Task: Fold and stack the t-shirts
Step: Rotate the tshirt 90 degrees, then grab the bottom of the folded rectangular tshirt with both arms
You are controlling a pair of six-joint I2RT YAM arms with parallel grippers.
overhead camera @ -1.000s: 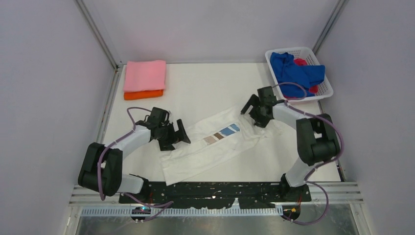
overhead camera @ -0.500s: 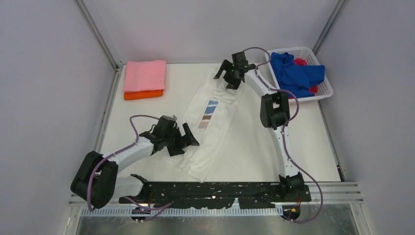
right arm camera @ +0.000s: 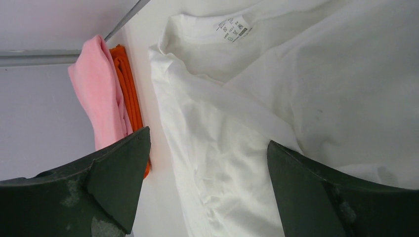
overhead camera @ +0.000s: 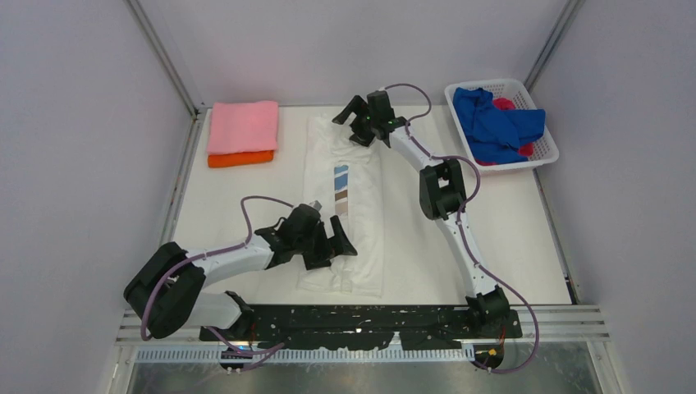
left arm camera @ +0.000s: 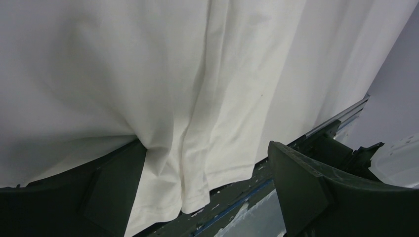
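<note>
White plastic lattice basket (overhead camera: pixel 533 161) at two o'clock holds a crumpled blue t-shirt (overhead camera: pixel 492 123) that buries most of a red t-shirt (overhead camera: pixel 502 103). At ten, a folded pink t-shirt (overhead camera: pixel 243 125) hides all but an edge of the orange t-shirt (overhead camera: pixel 240 158). The white t-shirt (overhead camera: pixel 345 205) lies lengthwise mid-table, with the left gripper (overhead camera: pixel 336 253) at its hem and the right gripper (overhead camera: pixel 351 127) at its collar, both claws spread apart.

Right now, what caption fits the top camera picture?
Open left gripper and right gripper at opposite ends of the white t-shirt.

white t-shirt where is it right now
In the top view the white t-shirt lies lengthwise mid-table, collar by the right gripper at the far end, hem by the left gripper, right of the folded pink t-shirt.
</note>
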